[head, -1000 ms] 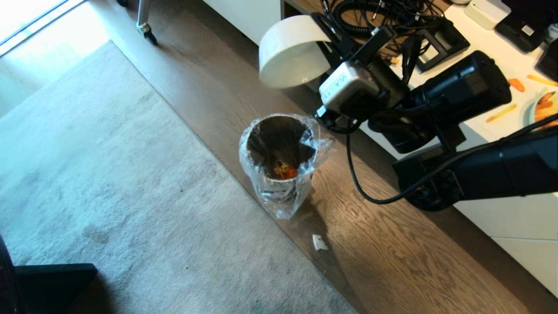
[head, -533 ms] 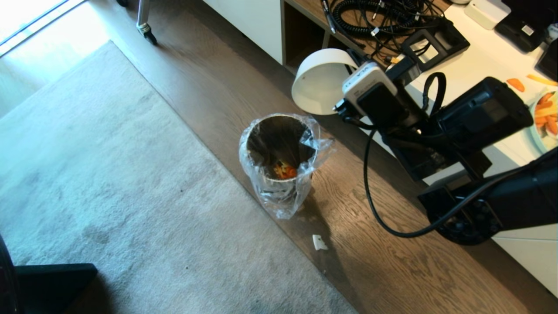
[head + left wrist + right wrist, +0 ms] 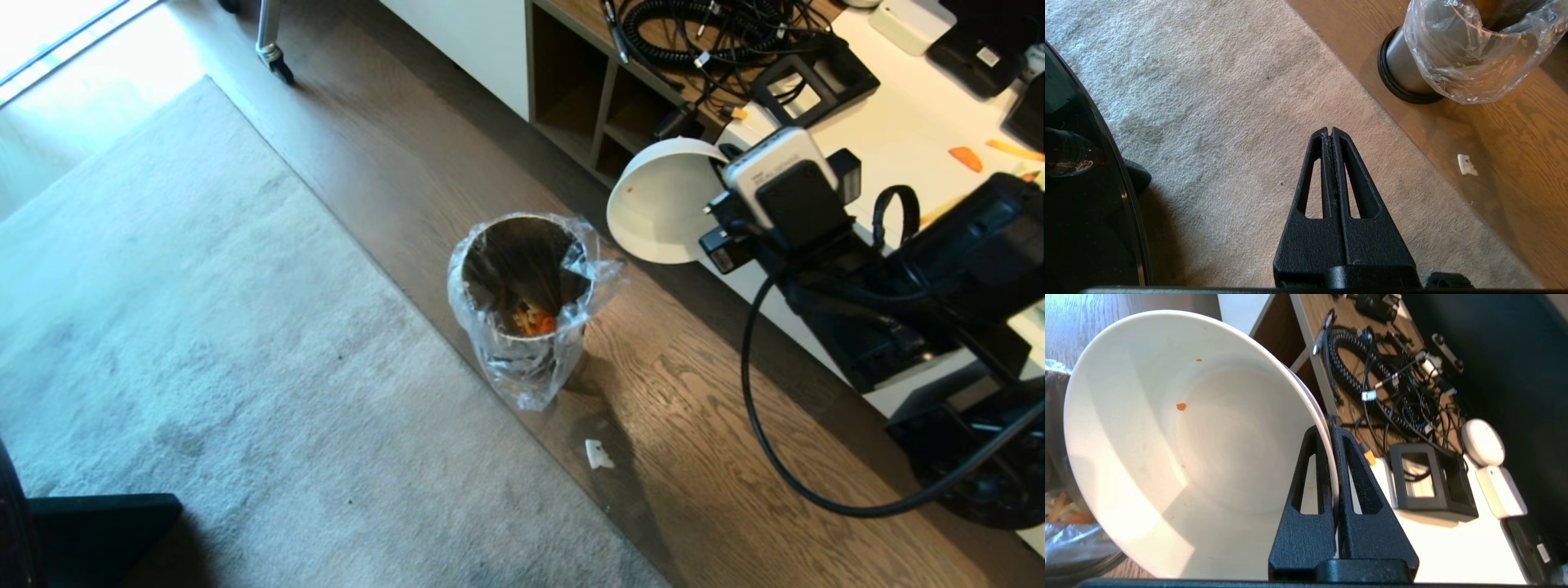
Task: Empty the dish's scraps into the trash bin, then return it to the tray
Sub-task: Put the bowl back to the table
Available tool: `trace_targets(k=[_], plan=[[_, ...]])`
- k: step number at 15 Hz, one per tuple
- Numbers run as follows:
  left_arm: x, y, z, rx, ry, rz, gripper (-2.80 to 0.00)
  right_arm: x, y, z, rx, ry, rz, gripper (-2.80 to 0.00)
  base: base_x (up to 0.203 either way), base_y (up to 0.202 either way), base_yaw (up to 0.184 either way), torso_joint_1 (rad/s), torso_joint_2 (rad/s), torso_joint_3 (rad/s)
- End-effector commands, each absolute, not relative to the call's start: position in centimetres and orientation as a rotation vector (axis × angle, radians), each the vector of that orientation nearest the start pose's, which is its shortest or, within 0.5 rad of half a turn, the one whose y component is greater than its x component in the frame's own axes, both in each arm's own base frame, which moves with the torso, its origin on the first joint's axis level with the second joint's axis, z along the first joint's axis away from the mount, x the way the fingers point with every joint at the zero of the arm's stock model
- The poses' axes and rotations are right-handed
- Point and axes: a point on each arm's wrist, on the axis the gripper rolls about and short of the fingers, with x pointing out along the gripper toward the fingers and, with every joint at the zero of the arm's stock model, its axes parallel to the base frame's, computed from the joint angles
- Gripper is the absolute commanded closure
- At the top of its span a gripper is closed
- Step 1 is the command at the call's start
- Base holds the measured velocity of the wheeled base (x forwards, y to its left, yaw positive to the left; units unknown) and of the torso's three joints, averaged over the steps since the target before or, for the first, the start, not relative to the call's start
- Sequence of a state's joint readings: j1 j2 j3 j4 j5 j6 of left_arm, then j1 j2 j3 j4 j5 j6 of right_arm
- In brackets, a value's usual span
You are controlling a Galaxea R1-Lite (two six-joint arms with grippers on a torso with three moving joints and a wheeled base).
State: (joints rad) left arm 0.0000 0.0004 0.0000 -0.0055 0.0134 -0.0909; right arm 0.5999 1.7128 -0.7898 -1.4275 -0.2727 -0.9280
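Right hand (image 3: 1333, 428) is clamped on the rim of the dish (image 3: 1180, 445), one finger inside the wall and one outside, and we hold the dish tipped on its side in the air between the trash bin (image 3: 522, 294) and the white counter (image 3: 890, 155). We judge the dish to be rigid, smooth glazed ware: light enough for a rim pinch, but slippery and breakable, so the rim is the only practical hold and we advise keeping the grip firm while it is carried. Inside, the dish is nearly bare; we see only a couple of tiny orange specks on its wall. Beyond it, the scraps (image 3: 532, 320) lie at the bottom of the bin's clear bag liner, orange and pale pieces together. We do not see the tray in any view. Left hand (image 3: 1331, 132) hangs with its fingers together over the carpet (image 3: 1216, 102), holding nothing.
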Motion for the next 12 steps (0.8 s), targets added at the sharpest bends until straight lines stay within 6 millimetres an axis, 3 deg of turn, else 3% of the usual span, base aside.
trace_targets(k=[1,9,12], plan=[[-2.3,0.0,7.6,-0.092,-0.007,0.014,0.00,23.8,14.2,26.7,-0.680,-0.564,0.037,0.00,0.000,0.000,0.000,0.000,0.00,0.000],[-2.3,0.0,7.6,-0.092,-0.007,0.014,0.00,21.2,7.3,25.7,-0.692,-0.398,-0.083,0.00,0.000,0.000,0.000,0.000,0.00,0.000],[-2.3,0.0,7.6,-0.092,-0.007,0.014,0.00,19.2,6.2,24.3,-0.701,-0.342,-0.075,0.00,0.000,0.000,0.000,0.000,0.00,0.000]])
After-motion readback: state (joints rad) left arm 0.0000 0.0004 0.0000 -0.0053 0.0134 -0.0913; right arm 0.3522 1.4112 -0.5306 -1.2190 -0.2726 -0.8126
